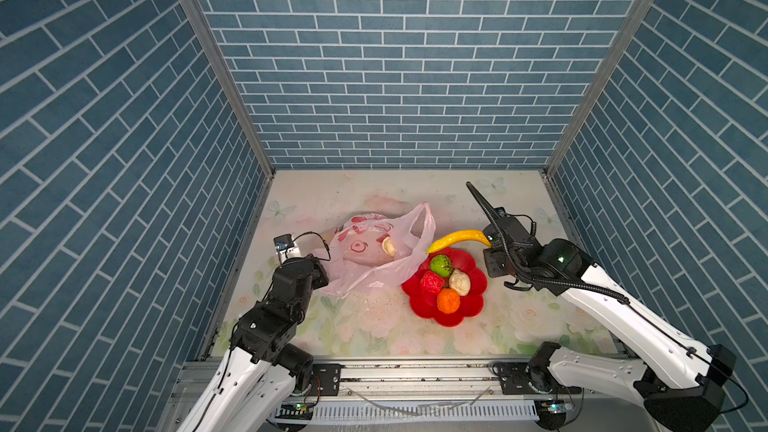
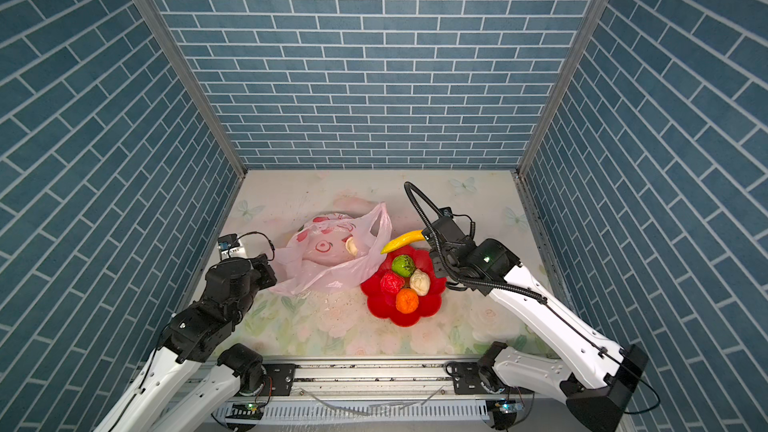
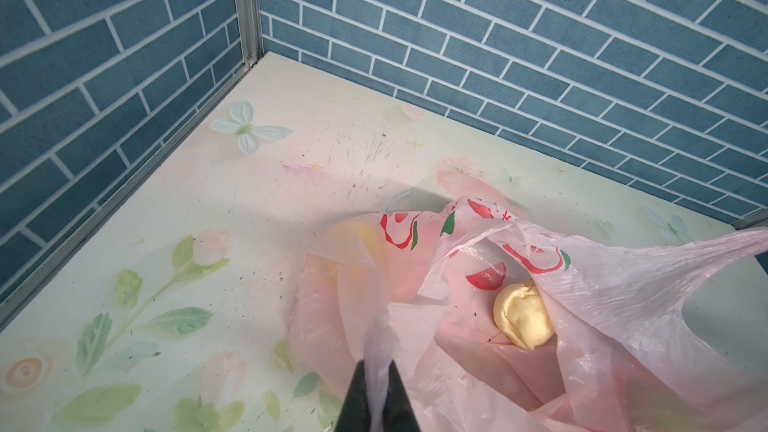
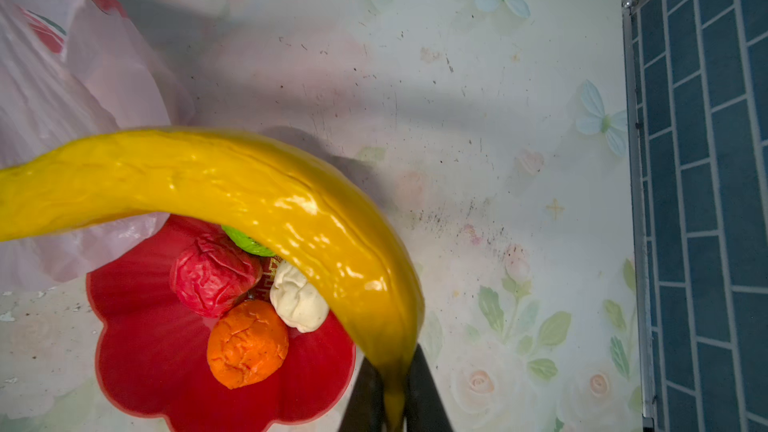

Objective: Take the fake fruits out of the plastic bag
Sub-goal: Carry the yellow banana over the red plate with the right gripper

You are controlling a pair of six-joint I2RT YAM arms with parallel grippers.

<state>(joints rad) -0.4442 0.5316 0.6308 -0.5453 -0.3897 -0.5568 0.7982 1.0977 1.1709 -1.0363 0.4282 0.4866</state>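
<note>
Banana is clamped at its stem end between the narrow jaws of the right gripper and is held over the dish, its free tip pointing toward the bag. In the dish, green fruit, red fruit, orange fruit and cream fruit are gathered, touching one another.

The left gripper is pinched shut on a fold of the bag's film near its mouth, so that the opening is lifted. Inside, a second cream fruit is seen lying on the lower film. A yellowish shape shows through the far wall, and what it is cannot be told.

The fruits are judged light, hollow and glossy, hence slippery. Creases in the red and orange ones suggest thin shells, so a gentle squeeze is advised. The round ones are best taken across the middle. The banana is better taken nearer its middle than at the thin stem, from which it may swing. The bag is judged thin, limp and easily dragged, and is best held by the rim or a handle.
</note>
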